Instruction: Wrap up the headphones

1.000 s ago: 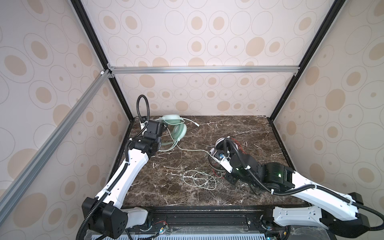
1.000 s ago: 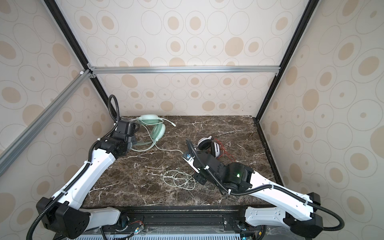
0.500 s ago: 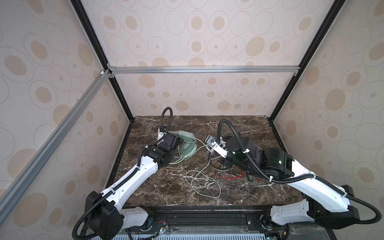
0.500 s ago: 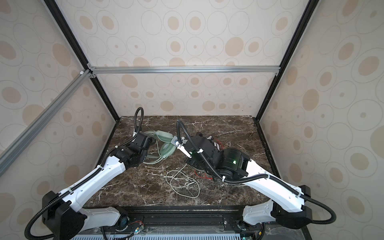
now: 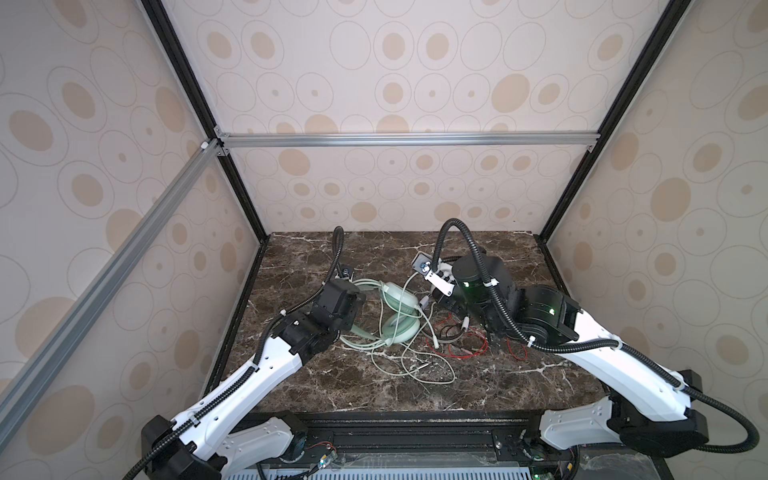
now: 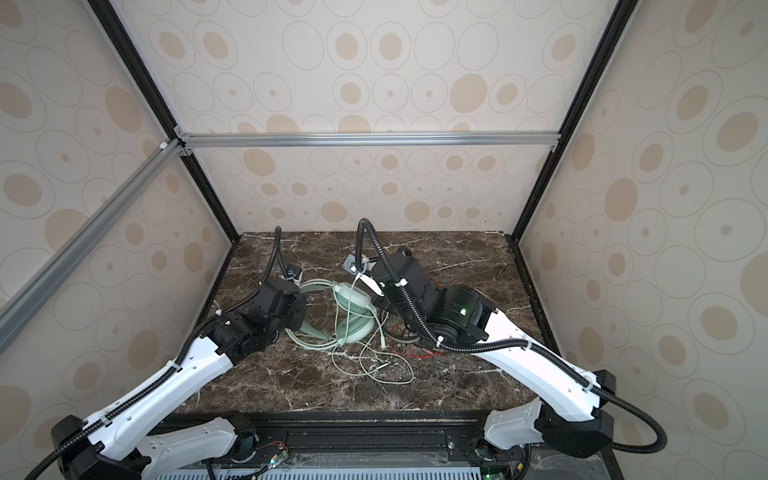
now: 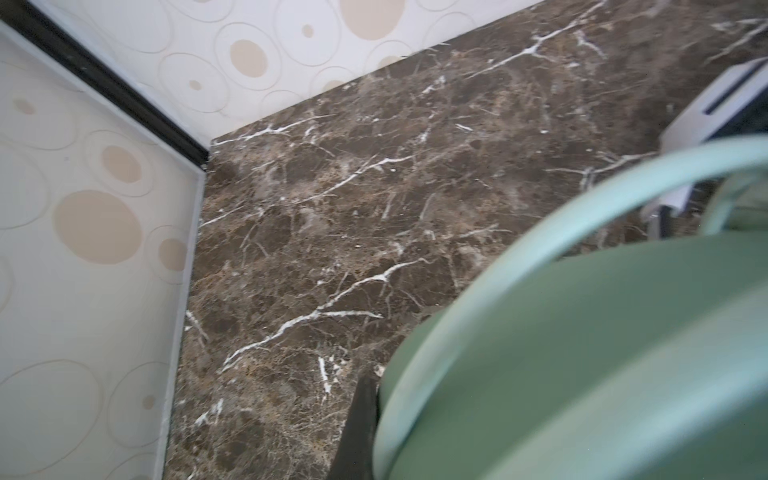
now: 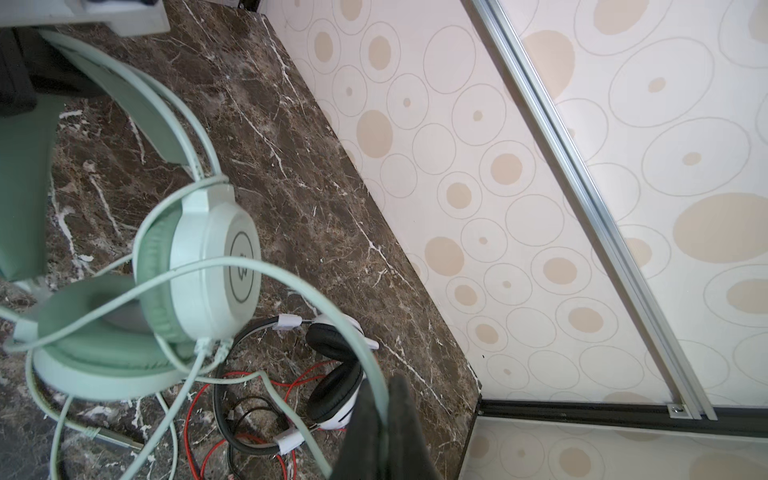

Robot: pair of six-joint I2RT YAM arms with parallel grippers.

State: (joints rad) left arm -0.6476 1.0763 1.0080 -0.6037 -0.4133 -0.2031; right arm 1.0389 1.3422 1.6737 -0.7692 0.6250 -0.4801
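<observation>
The mint-green headphones [image 5: 397,318] lie left of centre on the marble table [image 5: 324,386]. My left gripper [image 7: 374,432] is shut on their headband [image 5: 359,286], which fills much of the left wrist view; only one black finger [image 7: 359,424] shows. My right gripper [image 8: 384,432] is shut on the pale green cable [image 8: 291,282], which curves slackly over the earcup [image 8: 216,266]. More cable lies looped on the table [image 5: 415,365]. The white-and-black headphones [image 8: 336,382] and their red cable [image 5: 471,351] lie under the right arm.
Patterned walls close in the table on the left, back and right, with an aluminium rail [image 5: 395,139] across the back. A black front rail [image 5: 395,428] runs along the near edge. The right forearm [image 5: 540,316] hangs over the table's right half.
The left gripper has dragged the green headphones from the back left corner toward the centre. The right arm has swung from the front middle to the back and lifted the green cable.
</observation>
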